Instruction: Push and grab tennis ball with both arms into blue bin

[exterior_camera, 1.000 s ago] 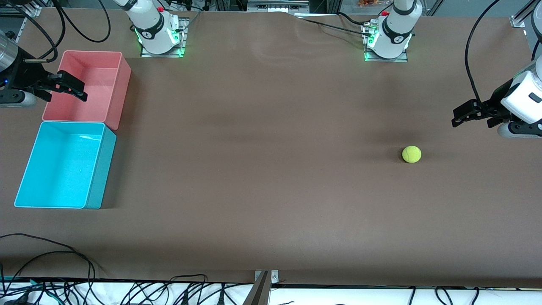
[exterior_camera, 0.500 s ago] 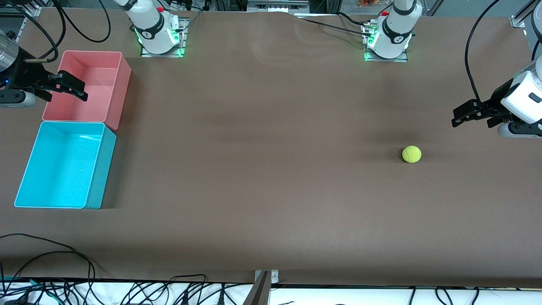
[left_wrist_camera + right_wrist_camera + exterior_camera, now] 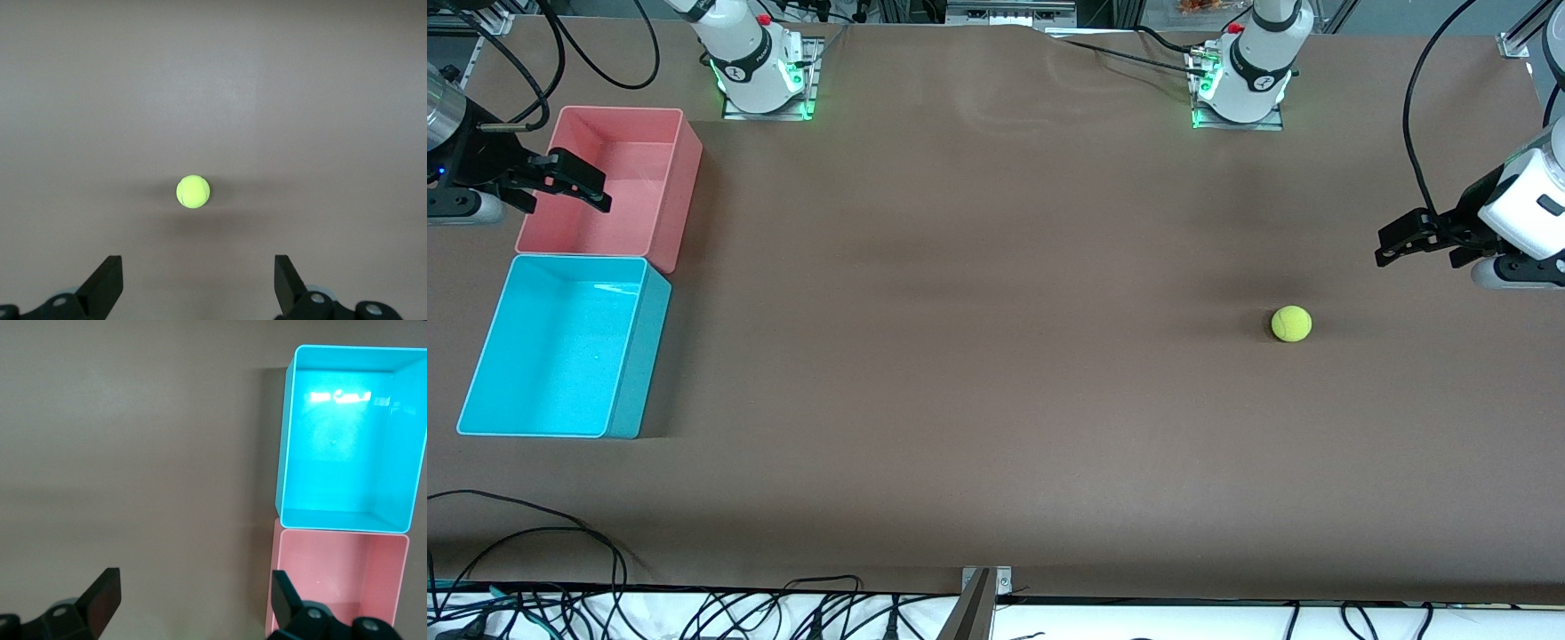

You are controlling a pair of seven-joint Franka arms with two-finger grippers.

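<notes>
You have bare brown table (image 3: 978, 356) on every side of the tennis ball (image 3: 1291, 324), so nothing blocks a reach to it. The left gripper (image 3: 1392, 246), fingers spread wide, hangs above the table near the ball. At the right arm's end, the pink bin (image 3: 680, 191) seems to touch the blue bin (image 3: 639, 356). The right gripper (image 3: 574, 185), also spread, hangs over the pink bin.

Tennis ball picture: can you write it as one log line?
tennis ball: on table, untouched | left pincer: open, empty | right pincer: open, over pink bin | blue bin: empty
</notes>
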